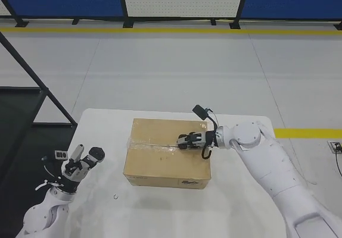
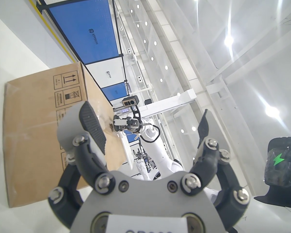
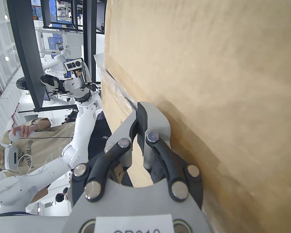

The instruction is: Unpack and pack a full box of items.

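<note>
— Checking cardboard box (image 1: 168,152): closed, seam taped, standing on table (image 1: 242,202)?
— Confirmed. Right gripper (image 1: 183,141) on the top seam, fingers pressed together. Left gripper (image 1: 86,156) off the box's side, well apart, fingers spread, holding nothing.

Brown box (image 1: 168,154) with black printed symbols (image 2: 68,79), white table (image 1: 105,128).

A white table (image 1: 159,208) stood on a grey floor (image 1: 177,65) crossed by a yellow line (image 1: 177,30), a black frame (image 1: 40,90) alongside, blue partition panels (image 1: 64,7) behind, bright ceiling lights (image 2: 229,40) overhead.
</note>
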### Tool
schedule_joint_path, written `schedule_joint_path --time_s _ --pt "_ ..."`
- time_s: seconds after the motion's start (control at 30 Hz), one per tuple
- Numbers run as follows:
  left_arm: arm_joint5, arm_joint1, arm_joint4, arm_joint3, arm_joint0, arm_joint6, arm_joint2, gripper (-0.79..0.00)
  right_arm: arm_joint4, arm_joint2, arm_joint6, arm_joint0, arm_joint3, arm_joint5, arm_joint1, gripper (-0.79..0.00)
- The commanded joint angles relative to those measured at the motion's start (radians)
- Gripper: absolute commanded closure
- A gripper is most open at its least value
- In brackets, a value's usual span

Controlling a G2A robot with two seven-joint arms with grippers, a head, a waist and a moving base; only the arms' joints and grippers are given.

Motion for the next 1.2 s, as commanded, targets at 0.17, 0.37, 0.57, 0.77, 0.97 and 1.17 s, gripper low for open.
schedule_joint_path --time_s 0.17,0.37,0.57,0.77,0.97,1.17 --pt "0.001 -0.001 0.009 -0.005 -0.005 0.005 0.012 -0.785 -0.067 0.181 0.026 -0.194 -0.296 0.123 0.093 0.0" --pt "0.004 -0.002 0.021 -0.012 -0.008 0.01 0.022 -0.785 -0.081 0.309 0.032 -0.326 -0.44 0.183 0.14 0.0" --pt "0.005 -0.003 0.03 -0.017 -0.008 0.015 0.029 -0.785 -0.057 0.373 0.051 -0.374 -0.452 0.192 0.163 0.0" --pt "0.008 -0.003 0.039 -0.019 -0.009 0.02 0.033 -0.785 -0.059 0.379 0.015 -0.366 -0.414 0.198 0.17 0.0" --pt "0.009 -0.002 0.043 -0.025 -0.004 0.022 0.028 -0.785 -0.037 0.355 0.019 -0.337 -0.361 0.19 0.169 0.0" --pt "0.011 -0.001 0.046 -0.027 0.0 0.024 0.026 -0.785 -0.032 0.325 0.012 -0.304 -0.304 0.191 0.166 0.0"
